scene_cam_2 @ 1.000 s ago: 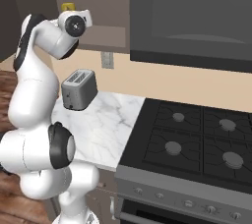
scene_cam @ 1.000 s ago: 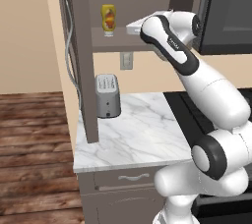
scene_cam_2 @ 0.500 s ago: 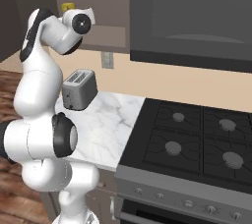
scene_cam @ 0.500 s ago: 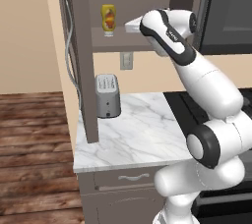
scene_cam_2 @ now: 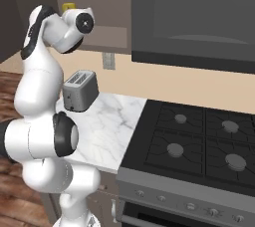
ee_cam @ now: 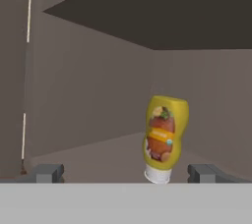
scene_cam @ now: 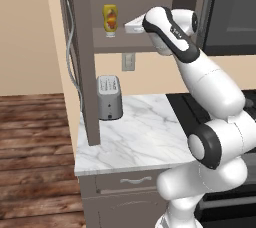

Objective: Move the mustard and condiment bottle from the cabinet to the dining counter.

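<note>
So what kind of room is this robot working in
Most likely a home kitchen. There's a toaster on a marble worktop, a black gas stove beside it, and a yellow mustard bottle on the shelf of an open wall cabinet.

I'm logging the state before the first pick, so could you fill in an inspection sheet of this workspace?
Surface: white grey-veined marble worktop, bare apart from the toaster.
Job's things: yellow squeeze bottle with red-orange label, upright on its white cap on the shelf of the open grey-brown wall cabinet; dark bottle not seen.
Clutter: silver toaster on the worktop, by the wall.
Grippers: gripper open, empty, facing the yellow bottle, apart from it.
Cables: nothing seen.
Surroundings: black gas stove, wall outlet, wooden floor.
</note>
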Available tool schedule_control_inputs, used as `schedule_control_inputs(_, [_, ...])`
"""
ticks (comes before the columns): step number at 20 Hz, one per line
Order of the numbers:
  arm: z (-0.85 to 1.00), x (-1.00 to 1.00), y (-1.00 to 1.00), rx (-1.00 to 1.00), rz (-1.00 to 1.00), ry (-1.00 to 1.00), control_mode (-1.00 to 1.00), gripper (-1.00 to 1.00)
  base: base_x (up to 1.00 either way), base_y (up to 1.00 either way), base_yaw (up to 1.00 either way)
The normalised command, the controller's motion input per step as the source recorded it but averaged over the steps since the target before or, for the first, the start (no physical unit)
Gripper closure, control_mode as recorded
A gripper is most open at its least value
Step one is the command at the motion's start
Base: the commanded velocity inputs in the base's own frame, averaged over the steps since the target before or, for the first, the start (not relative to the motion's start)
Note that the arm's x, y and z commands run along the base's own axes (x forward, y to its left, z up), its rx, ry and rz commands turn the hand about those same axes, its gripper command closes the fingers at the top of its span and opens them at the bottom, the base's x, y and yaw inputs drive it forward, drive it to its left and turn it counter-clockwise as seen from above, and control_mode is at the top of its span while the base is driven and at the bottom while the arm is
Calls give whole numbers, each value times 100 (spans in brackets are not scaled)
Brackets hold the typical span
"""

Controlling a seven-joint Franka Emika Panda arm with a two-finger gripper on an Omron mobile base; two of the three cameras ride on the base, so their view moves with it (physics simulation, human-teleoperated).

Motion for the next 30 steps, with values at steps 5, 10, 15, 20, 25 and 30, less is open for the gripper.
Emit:
schedule_control_inputs(5, [0,0,50,0,6,0,-100,-100,0,0,0])
schedule_control_inputs(10, [-1,0,27,0,6,0,-100,-100,0,0,0])
schedule_control_inputs(15, [-1,0,0,0,6,0,-100,-100,0,0,0])
schedule_control_inputs(20, [0,0,0,0,2,0,-100,-100,0,0,0])
schedule_control_inputs(25, [0,0,5,0,2,0,-100,-100,0,0,0])
schedule_control_inputs(30, [0,0,19,0,0,0,-100,-100,0,0,0])
